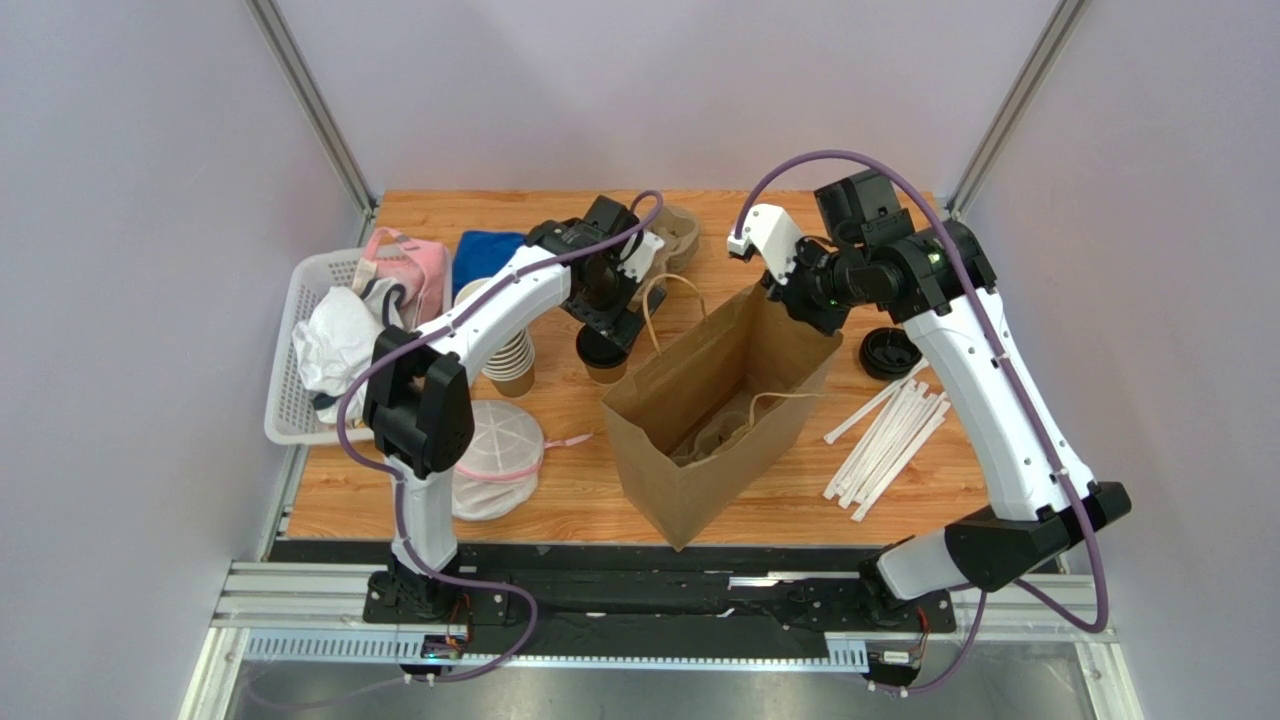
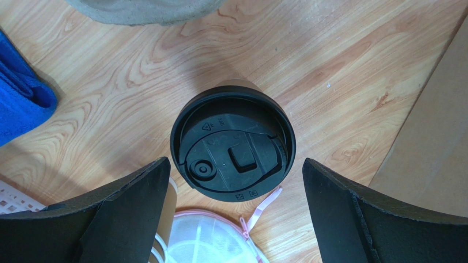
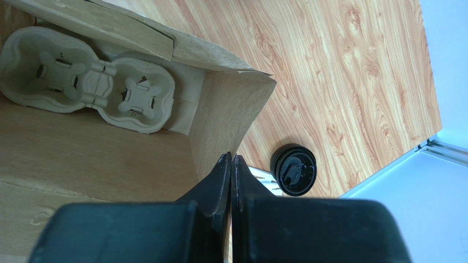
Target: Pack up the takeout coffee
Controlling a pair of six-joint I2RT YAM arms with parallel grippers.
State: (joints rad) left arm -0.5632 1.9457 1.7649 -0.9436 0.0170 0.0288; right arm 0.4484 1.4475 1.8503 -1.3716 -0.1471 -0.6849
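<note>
The takeout coffee (image 1: 601, 354) is a brown paper cup with a round black lid (image 2: 233, 143), standing upright on the wooden table just left of the brown paper bag (image 1: 706, 435). My left gripper (image 2: 235, 165) hangs right above the cup, open wide, its fingers on either side of the lid and not touching it. The bag stands open, and a moulded cup carrier (image 3: 88, 87) lies on its bottom. My right gripper (image 3: 230, 157) is shut on the bag's far right rim (image 1: 777, 300).
A loose black lid (image 1: 890, 353) and white straws (image 1: 887, 443) lie right of the bag. A stack of paper cups (image 1: 504, 357), a mesh pouch (image 1: 496, 450), a blue cloth (image 1: 484, 255) and a white basket (image 1: 301, 383) crowd the left side.
</note>
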